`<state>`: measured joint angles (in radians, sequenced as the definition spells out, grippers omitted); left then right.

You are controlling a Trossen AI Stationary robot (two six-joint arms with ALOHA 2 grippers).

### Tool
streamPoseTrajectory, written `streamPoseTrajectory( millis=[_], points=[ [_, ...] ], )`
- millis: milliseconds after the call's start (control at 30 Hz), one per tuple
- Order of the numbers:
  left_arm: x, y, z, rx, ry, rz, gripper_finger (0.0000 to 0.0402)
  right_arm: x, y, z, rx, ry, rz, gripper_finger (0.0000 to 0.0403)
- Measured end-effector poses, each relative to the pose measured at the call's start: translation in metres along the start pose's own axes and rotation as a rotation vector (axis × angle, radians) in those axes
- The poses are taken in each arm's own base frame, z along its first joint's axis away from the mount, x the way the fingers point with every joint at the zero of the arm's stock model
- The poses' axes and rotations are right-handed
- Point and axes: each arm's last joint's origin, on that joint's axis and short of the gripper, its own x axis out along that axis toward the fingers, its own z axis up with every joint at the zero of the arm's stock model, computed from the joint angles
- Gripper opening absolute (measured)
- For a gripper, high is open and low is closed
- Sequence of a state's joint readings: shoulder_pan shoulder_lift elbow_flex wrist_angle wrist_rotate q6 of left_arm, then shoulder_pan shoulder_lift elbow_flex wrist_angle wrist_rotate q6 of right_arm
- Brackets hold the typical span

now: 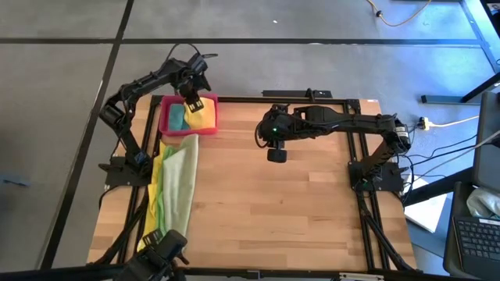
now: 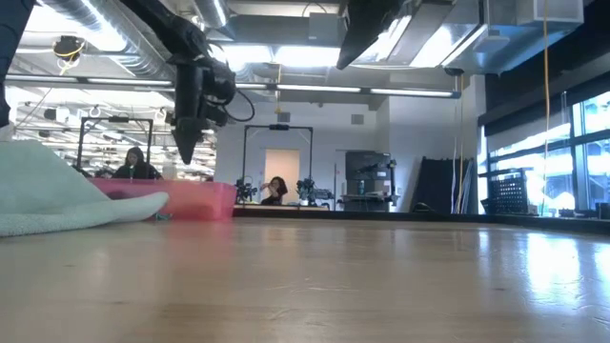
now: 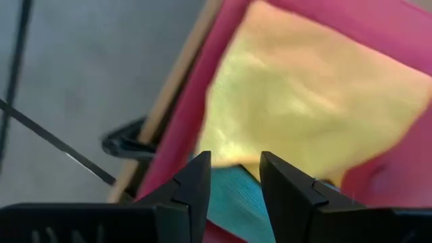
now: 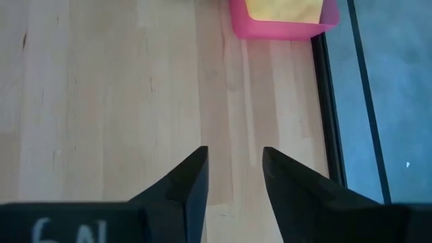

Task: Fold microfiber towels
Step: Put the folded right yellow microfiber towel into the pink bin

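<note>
Left tool (image 1: 191, 102) over pink tray (image 1: 166, 117), fingers apart above yellow towel (image 1: 201, 114).

Arms: mine are two, dark, jointed, with black cables looped along the links.
Left gripper (image 3: 233, 179): my two fingers are black, wedge-shaped, tapering to blunt tips.
Right gripper (image 4: 233, 175): same black wedges; white handwritten marks on my housing.
</note>
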<state>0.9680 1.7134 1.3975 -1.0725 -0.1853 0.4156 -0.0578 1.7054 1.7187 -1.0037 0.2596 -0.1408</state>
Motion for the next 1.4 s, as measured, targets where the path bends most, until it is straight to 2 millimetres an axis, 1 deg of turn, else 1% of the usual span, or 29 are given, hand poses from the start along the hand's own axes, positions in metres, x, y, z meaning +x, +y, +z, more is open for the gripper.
streamPoseTrajectory(
  millis=[67,200,267,333,433,533,633,733,900,1033,1200,1400],
  points=[
    [0.0,-0.002,-0.003,-0.035,0.025,-0.041,0.0117,0.0,0.0,-0.001,-0.008,0.009,0.001,0.0143],
    [-0.001,-0.007,-0.005,-0.099,0.061,-0.058,0.0117,0.0,0.0,-0.001,-0.03,0.005,0.001,0.0143],
    [-0.006,-0.01,-0.006,-0.135,0.055,-0.063,0.0116,0.001,-0.002,0.0,-0.023,-0.004,0.031,0.0143],
    [-0.013,-0.015,-0.004,-0.159,0.004,-0.083,0.0116,0.002,-0.006,0.0,-0.004,-0.013,0.074,0.0143],
    [-0.022,-0.027,0.006,-0.173,-0.121,-0.175,0.0116,0.004,-0.013,0.0,0.022,-0.031,0.093,0.0143],
    [-0.025,-0.038,0.015,-0.109,-0.197,-0.225,0.0116,0.005,-0.021,0.002,0.045,-0.065,0.077,0.0143],
    [-0.015,-0.04,0.021,-0.022,-0.215,-0.168,0.0116,0.007,-0.03,0.003,0.072,-0.091,0.061,0.0143],
    [-0.003,-0.035,0.018,-0.002,-0.217,-0.141,0.0116,0.008,-0.037,0.002,0.1,-0.086,0.05,0.0143],
    [0.02,-0.022,0.006,-0.057,-0.215,-0.188,0.0116,0.01,-0.048,-0.002,0.173,-0.07,0.036,0.0143],
    [0.029,-0.014,0.001,-0.089,-0.218,-0.161,0.0116,0.011,-0.052,-0.002,0.23,-0.073,0.03,0.0143],
    [0.045,-0.007,-0.01,-0.162,-0.205,-0.151,0.0116,0.011,-0.054,-0.002,0.238,-0.078,0.027,0.0143],
    [0.054,-0.002,-0.019,-0.22,-0.178,-0.134,0.0116,0.012,-0.054,0.0,0.242,-0.099,0.024,0.0143]
  ],
)
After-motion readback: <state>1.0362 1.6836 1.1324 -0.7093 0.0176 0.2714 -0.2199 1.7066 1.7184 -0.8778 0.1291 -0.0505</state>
